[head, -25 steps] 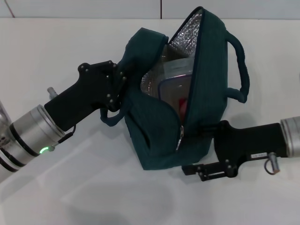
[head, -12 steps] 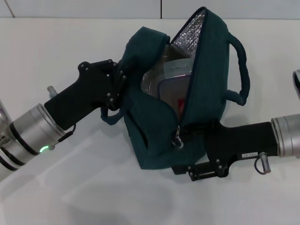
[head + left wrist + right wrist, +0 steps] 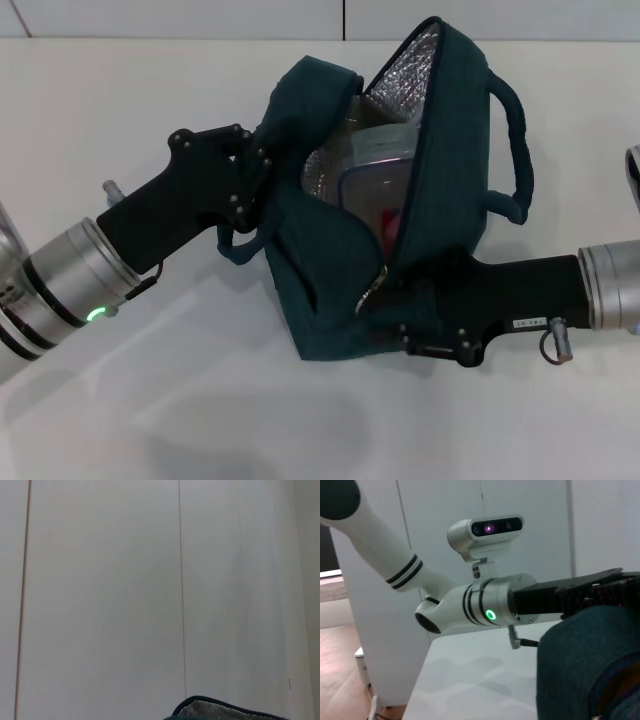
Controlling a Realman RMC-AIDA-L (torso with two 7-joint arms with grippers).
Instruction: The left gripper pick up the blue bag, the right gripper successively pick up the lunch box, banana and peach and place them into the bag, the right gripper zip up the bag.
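The right gripper [image 3: 385, 300] is pressed against the near end of the blue bag [image 3: 330, 290], right where the zipper pull [image 3: 372, 288] hangs at the bottom of the open seam; whether the pull is actually pinched between its fingers cannot be told, since the tips are hidden against the fabric. The step in hand is judged to be the zipping. The pull should be clamped squarely and drawn along the line of the teeth, up toward the far end, not away from the cloth, or the slider may jam.

Further out, the seam is seen gaping wide, with the silver lining [image 3: 395, 75] exposed and the lunch box [image 3: 370, 180] lying inside, something red just beside it. The contents should be kept below the seam so nothing is caught by the slider.

On the other side, the bag's left flap is gripped by the left gripper [image 3: 262, 165], closed on the fabric, and the bag rests on the table [image 3: 150, 90]. Counter-tension from that hold is what the zip will need; the fabric should be kept taut and steady.
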